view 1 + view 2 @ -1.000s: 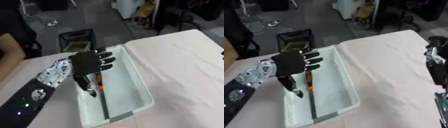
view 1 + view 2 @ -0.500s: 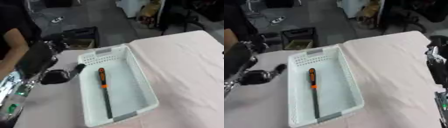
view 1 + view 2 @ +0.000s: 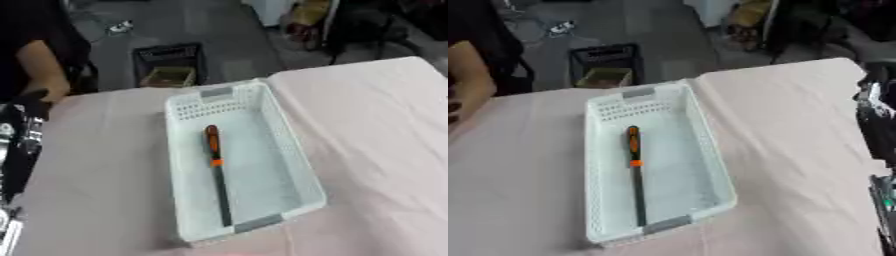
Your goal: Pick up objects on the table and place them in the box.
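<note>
A white perforated basket (image 3: 292, 150) stands lengthwise in the middle of the pink-covered table. Inside it lies a long tool (image 3: 216, 170) with a black shaft and an orange-and-black handle that lies toward the far end. Nothing touches the tool. My left hand (image 3: 19, 142) shows only as a dark shape at the left edge, well apart from the basket. My right hand (image 3: 877, 120) shows only as black and silver parts at the right edge of the right eye view, away from the basket.
The pink cloth (image 3: 376, 125) spreads wide to the right of the basket. Beyond the table's far edge a black crate (image 3: 166, 65) sits on the floor. A person's arm (image 3: 39, 65) shows at the far left.
My left hand has lifted out of the basket and drawn back to the left edge, leaving the tool lying in the basket. The view has also shifted.
</note>
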`<action>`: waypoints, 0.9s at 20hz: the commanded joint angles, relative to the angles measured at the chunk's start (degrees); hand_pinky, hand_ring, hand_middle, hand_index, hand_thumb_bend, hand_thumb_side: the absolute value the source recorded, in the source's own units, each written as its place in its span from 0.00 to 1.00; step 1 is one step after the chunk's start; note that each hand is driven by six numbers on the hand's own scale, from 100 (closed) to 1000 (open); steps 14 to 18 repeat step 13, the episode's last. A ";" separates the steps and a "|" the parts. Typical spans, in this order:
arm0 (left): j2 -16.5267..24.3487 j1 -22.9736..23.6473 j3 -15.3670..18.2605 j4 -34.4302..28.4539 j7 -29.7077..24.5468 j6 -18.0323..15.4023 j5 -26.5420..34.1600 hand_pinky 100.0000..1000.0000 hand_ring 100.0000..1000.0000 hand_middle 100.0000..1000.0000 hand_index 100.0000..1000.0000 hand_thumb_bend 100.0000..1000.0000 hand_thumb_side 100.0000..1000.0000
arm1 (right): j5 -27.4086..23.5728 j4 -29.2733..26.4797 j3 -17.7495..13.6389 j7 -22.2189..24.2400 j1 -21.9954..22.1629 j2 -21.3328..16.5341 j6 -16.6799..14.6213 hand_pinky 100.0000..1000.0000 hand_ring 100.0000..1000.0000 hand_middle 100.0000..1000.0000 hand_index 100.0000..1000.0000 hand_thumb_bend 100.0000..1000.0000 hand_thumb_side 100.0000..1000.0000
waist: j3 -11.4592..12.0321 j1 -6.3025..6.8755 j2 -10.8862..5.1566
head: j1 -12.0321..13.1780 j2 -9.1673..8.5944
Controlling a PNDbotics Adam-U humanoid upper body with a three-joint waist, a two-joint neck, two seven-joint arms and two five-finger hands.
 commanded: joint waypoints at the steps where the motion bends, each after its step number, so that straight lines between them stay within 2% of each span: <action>1: -1.65 -0.47 0.60 0.98 -0.84 -0.21 -0.39 0.82 0.83 0.86 0.90 0.10 1.00 | -0.19 -0.57 -0.31 0.11 -0.54 -0.14 -0.08 0.25 0.35 0.41 0.66 0.00 0.62 | 0.08 -0.24 -0.53 | 0.74 1.46; 7: -3.83 -0.87 0.36 2.84 -1.35 -0.48 -1.17 0.82 0.83 0.86 0.90 0.09 1.00 | -0.34 -0.50 -0.16 0.27 -0.60 -0.12 -0.18 0.25 0.35 0.41 0.66 0.00 0.62 | 0.00 -0.37 -0.43 | 1.09 1.70; 18: -4.44 -0.84 0.23 3.14 -1.43 -0.66 -1.37 0.82 0.83 0.85 0.89 0.08 1.00 | -0.42 -0.48 -0.16 0.28 -0.54 0.00 -0.22 0.25 0.35 0.41 0.66 0.00 0.62 | -0.16 -0.39 -0.46 | 1.43 1.71</action>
